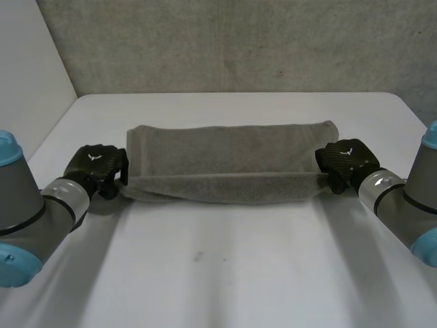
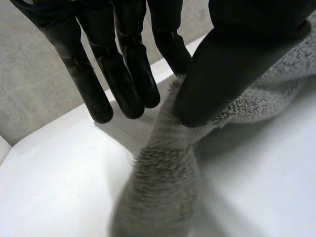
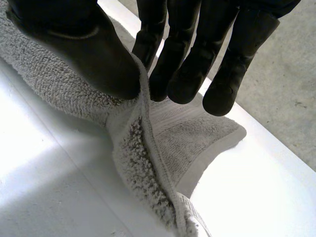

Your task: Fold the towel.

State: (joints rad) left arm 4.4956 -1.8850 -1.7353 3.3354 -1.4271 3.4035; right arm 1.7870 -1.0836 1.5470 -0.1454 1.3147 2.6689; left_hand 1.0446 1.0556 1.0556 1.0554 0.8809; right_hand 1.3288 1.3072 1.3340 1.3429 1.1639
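Two black hands hold one grey towel (image 1: 229, 160), which lies stretched across the middle of the white tabletop (image 1: 225, 266) with a rolled fold along its near edge. The left hand (image 1: 99, 166) is at the towel's left end; in the left wrist view its straight fingers (image 2: 126, 84) and thumb (image 2: 222, 69) pinch a raised ridge of cloth. The right hand (image 1: 345, 162) is at the right end, where its fingers (image 3: 185, 64) and thumb (image 3: 94, 54) likewise pinch a lifted fold, with the far corner lying flat.
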